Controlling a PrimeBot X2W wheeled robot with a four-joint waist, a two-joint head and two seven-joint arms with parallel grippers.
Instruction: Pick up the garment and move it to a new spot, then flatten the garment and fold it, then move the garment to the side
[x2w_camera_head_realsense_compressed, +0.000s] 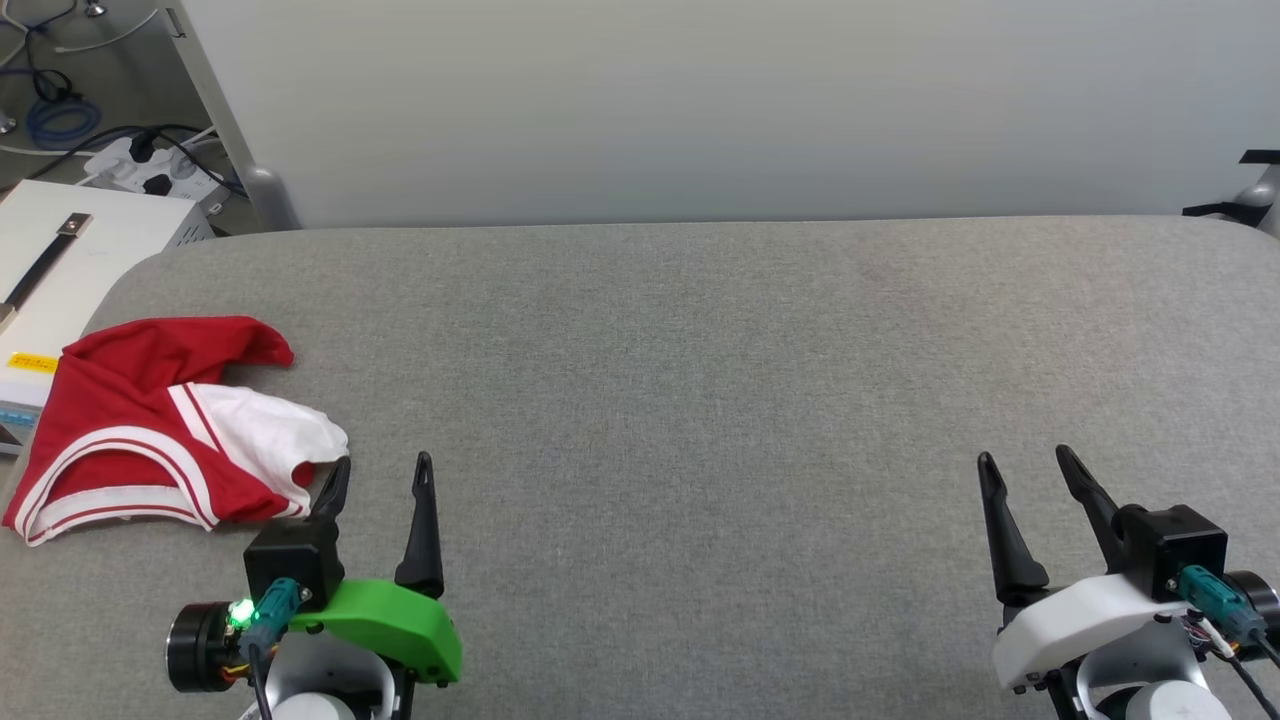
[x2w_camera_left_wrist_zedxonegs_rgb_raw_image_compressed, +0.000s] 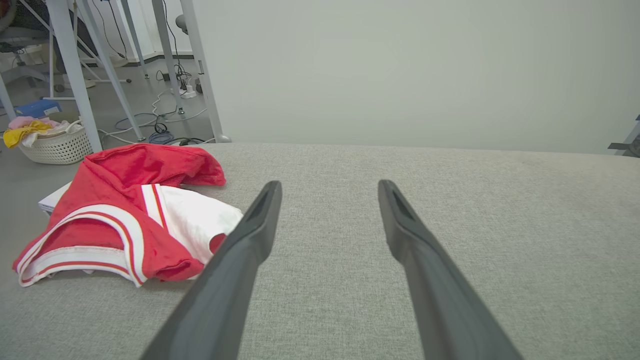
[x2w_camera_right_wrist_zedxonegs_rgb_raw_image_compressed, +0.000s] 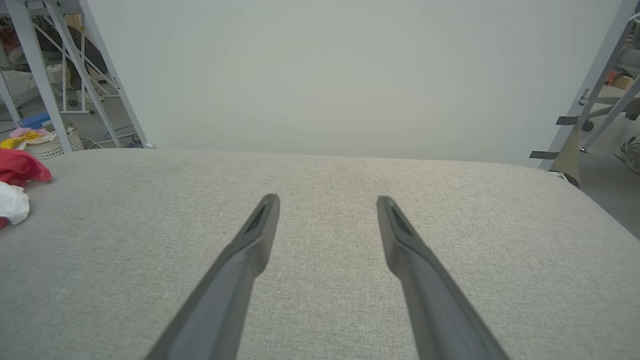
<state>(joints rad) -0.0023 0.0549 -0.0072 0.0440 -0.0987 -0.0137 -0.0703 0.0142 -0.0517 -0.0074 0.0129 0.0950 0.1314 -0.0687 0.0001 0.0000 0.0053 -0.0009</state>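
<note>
Left hand (x2w_camera_head_realsense_compressed: 384, 458) — fingers spread wide, empty — sits just right of the crumpled garment (x2w_camera_head_realsense_compressed: 125, 410).

Left tool (x2w_camera_head_realsense_compressed: 380, 470) low at left, fingers spread and empty, right tool (x2w_camera_head_realsense_compressed: 1025, 465) likewise at right

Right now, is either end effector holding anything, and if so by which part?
Nothing is held. The left end effector and the right end effector stand open and empty; the garment lies crumpled on the grey surface.
</note>
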